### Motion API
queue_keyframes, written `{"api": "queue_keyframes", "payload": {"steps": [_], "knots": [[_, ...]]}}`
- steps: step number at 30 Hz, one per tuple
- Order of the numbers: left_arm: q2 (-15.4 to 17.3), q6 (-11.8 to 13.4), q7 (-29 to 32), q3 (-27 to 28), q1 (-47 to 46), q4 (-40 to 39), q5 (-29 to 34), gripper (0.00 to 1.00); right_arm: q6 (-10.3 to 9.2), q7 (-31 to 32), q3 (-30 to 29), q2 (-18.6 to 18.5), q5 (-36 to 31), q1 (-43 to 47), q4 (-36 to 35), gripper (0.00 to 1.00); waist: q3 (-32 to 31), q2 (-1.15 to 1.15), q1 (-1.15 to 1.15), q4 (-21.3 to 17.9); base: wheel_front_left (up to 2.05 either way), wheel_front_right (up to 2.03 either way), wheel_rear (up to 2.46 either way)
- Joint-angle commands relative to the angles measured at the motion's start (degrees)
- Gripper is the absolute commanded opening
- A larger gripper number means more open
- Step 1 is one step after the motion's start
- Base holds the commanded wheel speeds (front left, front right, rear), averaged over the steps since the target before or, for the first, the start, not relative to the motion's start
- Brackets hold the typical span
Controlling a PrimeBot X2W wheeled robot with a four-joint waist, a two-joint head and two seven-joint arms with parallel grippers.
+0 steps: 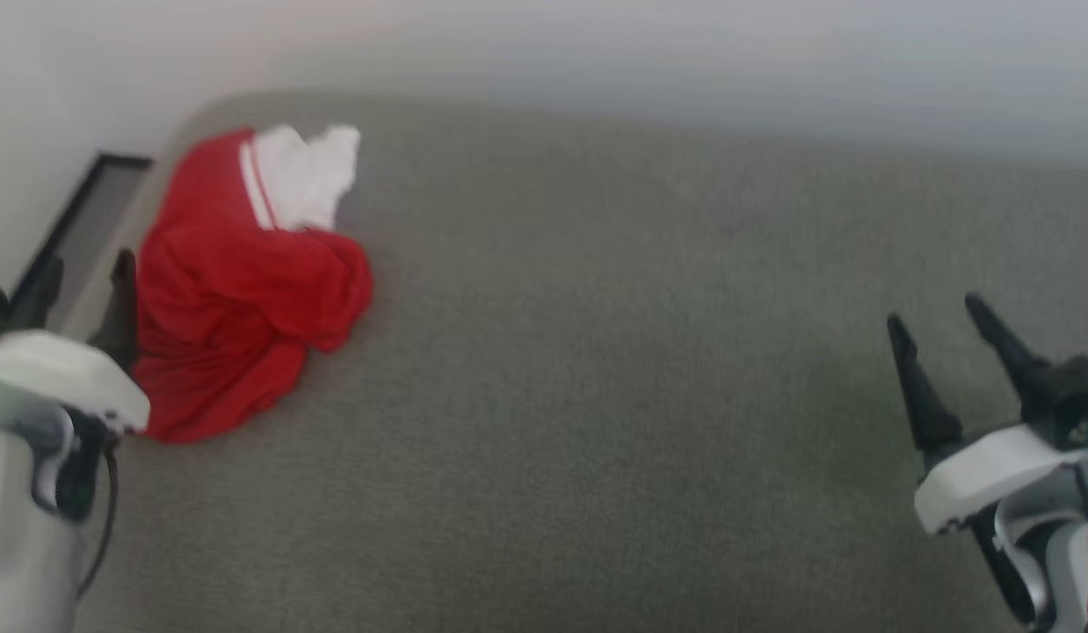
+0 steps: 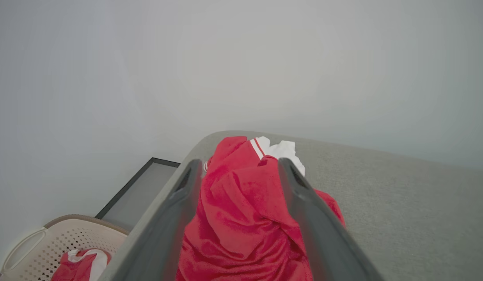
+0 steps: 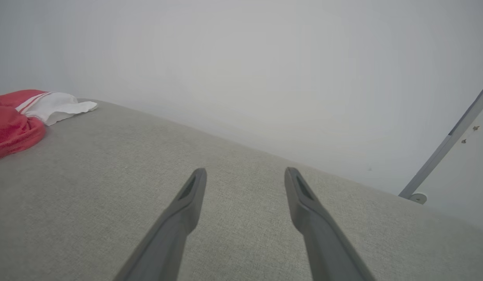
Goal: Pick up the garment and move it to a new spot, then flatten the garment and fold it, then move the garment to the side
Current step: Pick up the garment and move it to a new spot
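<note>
At the grey surface's [image 1: 597, 396] far left corner the garment [image 1: 236, 299] lies crumpled, pick-up seemingly not yet made: the left hand [image 2: 238, 171], wide open and empty, aims at it and must reach in and close; the right hand [image 1: 935, 312] hangs open, empty, over the surface's right.

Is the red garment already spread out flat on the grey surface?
No, the garment lies crumpled in a heap at the left of the grey surface.
</note>
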Motion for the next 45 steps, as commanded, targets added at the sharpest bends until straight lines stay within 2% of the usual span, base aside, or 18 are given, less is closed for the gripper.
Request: {"api": "queue_keyframes", "payload": {"steps": [1,8,11,18,24,27,30,31,32,39,45], "knots": [[0.52,-0.29,0.49,-0.42,-2.54,2.03,-0.97,1.0,0.01,0.46,0.16,-0.33,-0.43,-1.56,-1.04,1.0,5.75,0.0,0.0,-2.42,0.0,0.0,0.0],[1.54,-0.32,3.85,-2.73,-11.9,12.56,-1.75,1.0,0.01,1.85,0.16,-1.61,-1.11,-4.65,-4.27,1.0,12.32,0.0,0.0,-3.96,0.0,0.0,0.0],[1.55,-0.35,9.11,-3.05,-17.66,20.43,-3.59,1.0,0.01,2.77,-0.25,-2.54,-1.65,-6.25,-6.22,1.0,16.05,0.0,0.0,-4.6,0.0,0.0,0.0],[0.98,-0.02,20.24,-5.15,-25.03,31.14,-3.79,1.0,0.01,4.47,-0.88,-3.45,-2.05,-7.93,-9.73,1.0,21.36,0.0,0.0,-5.18,0.0,0.0,0.0],[-2.01,-0.15,26.75,-7.7,-26.03,36.11,-3.26,1.0,0.01,5.34,-0.85,-3.8,-2.3,-8.12,-11.33,1.0,23.19,0.0,0.0,-5.42,0.0,0.0,0.0],[-3.19,-0.2,27.26,-7.95,-25.56,37.08,-3.91,1.0,0.01,5.68,-0.79,-3.6,-2.46,-8.15,-11.75,1.0,23.04,0.0,0.0,-5.5,0.0,0.0,0.0],[-3.02,-0.25,25.86,-8.21,-25.4,37.45,-4.06,1.0,0.01,5.76,-0.87,-3.34,-2.62,-8.34,-12.13,1.0,22.73,0.0,0.0,-5.48,0.0,0.0,0.0],[-2.76,-0.25,25.15,-7.76,-25.73,37.36,-4.51,0.46,0.01,5.85,-0.98,-3.3,-2.72,-8.37,-12.11,1.0,22.58,0.0,0.0,-5.38,0.0,0.0,0.0],[-2.4,-0.27,24.37,-7.78,-26.18,37.24,-4.42,0.0,0.01,5.84,-1.04,-3.25,-2.73,-8.4,-12.05,1.0,22.38,0.0,0.0,-5.28,0.0,0.0,0.0],[2.35,-0.29,17.7,-8.67,-30.72,34.34,-3.41,0.0,0.01,4.39,-1.58,-2.52,-2.66,-7.45,-10.2,1.0,18.9,0.0,0.0,-4.43,0.0,0.0,0.0],[5.32,-0.32,14.08,-12.19,-31.79,29.58,-2.44,0.0,0.01,2.82,-2.18,-1.22,-2.48,-5.81,-7.81,1.0,13.42,0.0,0.0,-3.5,0.0,0.0,0.0]]}}
